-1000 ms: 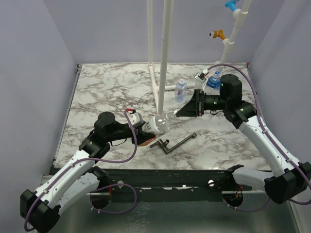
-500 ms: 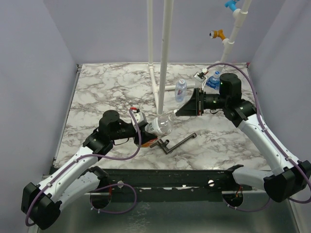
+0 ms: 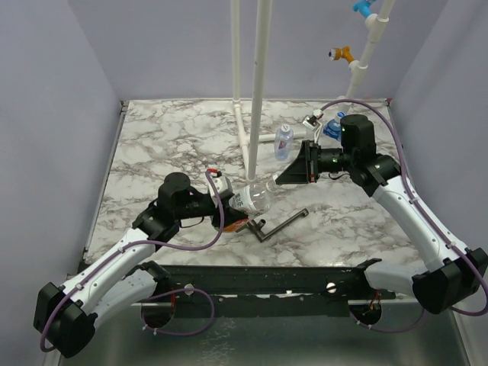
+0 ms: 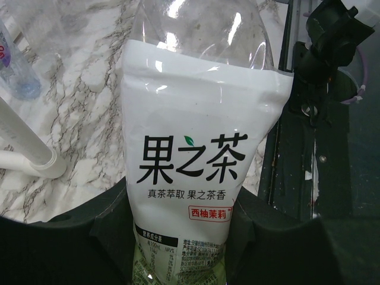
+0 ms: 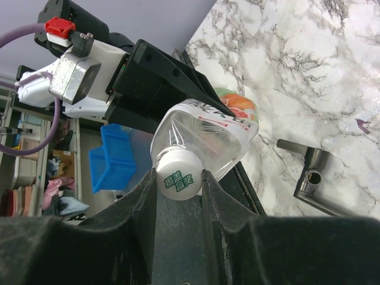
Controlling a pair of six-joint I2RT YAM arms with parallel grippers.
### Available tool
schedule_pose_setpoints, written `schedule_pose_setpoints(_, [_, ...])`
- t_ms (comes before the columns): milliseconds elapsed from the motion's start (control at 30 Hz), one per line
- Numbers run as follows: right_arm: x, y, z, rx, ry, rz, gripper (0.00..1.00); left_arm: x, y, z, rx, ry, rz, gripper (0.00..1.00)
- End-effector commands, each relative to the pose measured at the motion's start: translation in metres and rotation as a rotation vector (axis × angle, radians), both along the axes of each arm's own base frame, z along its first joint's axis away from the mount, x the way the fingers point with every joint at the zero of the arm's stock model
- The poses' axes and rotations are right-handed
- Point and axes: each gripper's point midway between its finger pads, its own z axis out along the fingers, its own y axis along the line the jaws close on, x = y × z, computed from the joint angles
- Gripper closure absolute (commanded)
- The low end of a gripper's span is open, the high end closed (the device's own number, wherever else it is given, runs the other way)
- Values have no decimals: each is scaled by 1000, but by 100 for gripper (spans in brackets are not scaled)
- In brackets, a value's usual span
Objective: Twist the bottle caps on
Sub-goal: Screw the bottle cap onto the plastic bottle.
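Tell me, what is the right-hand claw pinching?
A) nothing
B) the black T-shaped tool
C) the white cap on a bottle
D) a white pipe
C: in the right wrist view, the right gripper squeezes the white cap on the bottle that the left gripper holds.

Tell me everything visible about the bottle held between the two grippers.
The bottle is clear, thin-looking plastic, wrapped in a white label with black Chinese characters and an orange-and-green patch on another side. It is tilted, nearly horizontal, and appears lifted off the marble table. The left gripper clamps its labelled body; the right gripper pinches the white cap with green print, which sits on its neck.
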Motion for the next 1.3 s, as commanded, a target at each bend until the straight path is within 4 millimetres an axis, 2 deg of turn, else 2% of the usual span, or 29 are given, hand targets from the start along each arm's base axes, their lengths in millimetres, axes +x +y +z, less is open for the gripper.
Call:
schedule_pose_setpoints(0, [-1,1,5,-14,-20,7,80,-1,-6,13,-28,-43,-36,100])
schedule_pose_setpoints(233, [-8,3,2,-14,-5,37,80,0,-8,11,-25,-36,-42,100])
schedule_pose_setpoints(500, [-1,0,-9,-66,-4,-3,81,2,-8,11,-24,-40,-36,100])
schedule_pose_setpoints(833, [-6,8,-8,-90,-28,13,81,4,-14,5,-11,-5,-54,100])
schedule_pose_setpoints(1267, [-12,0,-15,-160,-65,18,83,8,-26,7,-6,63,-78,100])
